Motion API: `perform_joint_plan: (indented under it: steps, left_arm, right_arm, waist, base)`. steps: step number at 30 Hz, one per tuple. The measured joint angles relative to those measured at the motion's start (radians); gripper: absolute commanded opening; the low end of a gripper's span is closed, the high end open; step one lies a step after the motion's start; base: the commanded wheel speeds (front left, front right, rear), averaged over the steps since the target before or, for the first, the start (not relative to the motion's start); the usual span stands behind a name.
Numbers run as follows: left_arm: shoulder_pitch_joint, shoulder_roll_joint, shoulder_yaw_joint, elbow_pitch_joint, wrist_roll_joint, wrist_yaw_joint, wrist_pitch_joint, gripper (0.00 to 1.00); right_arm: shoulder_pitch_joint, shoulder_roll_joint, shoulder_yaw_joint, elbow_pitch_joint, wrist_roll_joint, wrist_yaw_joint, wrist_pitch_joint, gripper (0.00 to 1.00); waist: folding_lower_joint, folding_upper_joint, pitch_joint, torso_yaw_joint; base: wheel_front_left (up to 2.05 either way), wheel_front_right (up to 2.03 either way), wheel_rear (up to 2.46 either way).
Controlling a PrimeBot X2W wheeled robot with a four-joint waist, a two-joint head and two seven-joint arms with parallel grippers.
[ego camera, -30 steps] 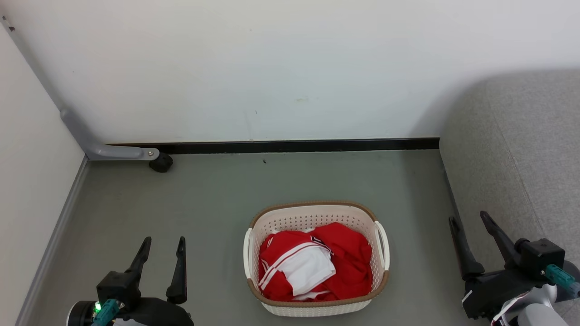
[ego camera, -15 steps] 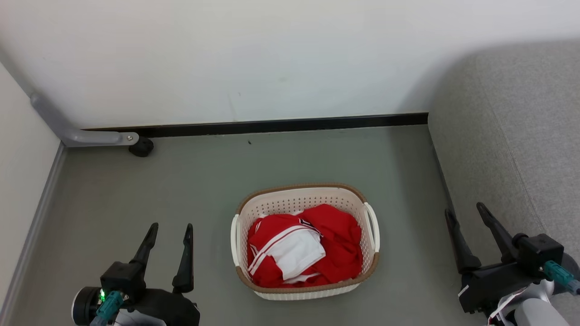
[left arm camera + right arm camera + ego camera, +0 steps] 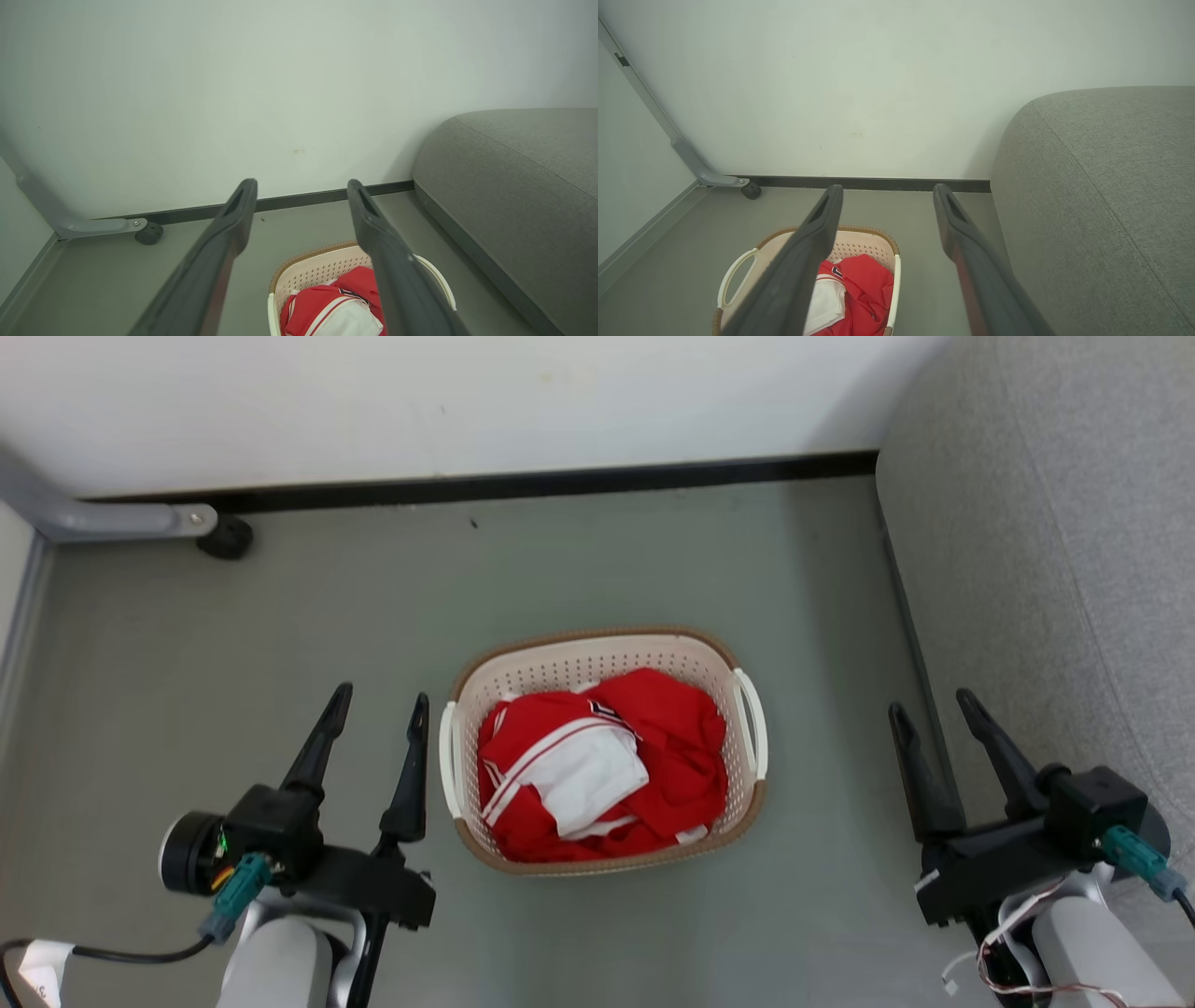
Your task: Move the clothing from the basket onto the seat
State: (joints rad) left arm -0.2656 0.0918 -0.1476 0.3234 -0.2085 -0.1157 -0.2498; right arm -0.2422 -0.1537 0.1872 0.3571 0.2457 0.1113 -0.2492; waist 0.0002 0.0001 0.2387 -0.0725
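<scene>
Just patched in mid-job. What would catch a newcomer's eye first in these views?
The bright red clothing with white panels, heaped in the cream basket on the grey floor, mid-picture in the head view. Right of it rises the big grey sofa. The left gripper and the right gripper stand open and empty on either side of the basket.

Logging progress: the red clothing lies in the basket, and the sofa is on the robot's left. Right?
No. The clothing lies in the basket, but the sofa is on the robot's right, as the head view shows.
</scene>
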Motion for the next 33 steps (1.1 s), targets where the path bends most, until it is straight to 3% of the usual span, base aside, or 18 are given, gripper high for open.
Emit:
perform_joint_plan:
  steps: [13, 33]
  left_arm:
    - [-0.147, 0.014, -0.051, -0.030, 0.037, -0.008, 0.000, 1.00]
    - [-0.351, 0.085, -0.146, -0.023, 0.109, -0.016, -0.003, 1.00]
  right_arm:
    - [-0.130, 0.033, 0.006, -0.029, -0.018, 0.003, 0.000, 1.00]
    - [-0.268, 0.068, 0.008, -0.021, -0.021, 0.009, 0.000, 1.00]
  waist:
    - [0.0001, 0.0001, 0.185, -0.028]
    - [0.0001, 0.0002, 0.436, -0.083]
  base:
    - [0.00, 0.00, 0.00]
    - [0.00, 0.00, 0.00]
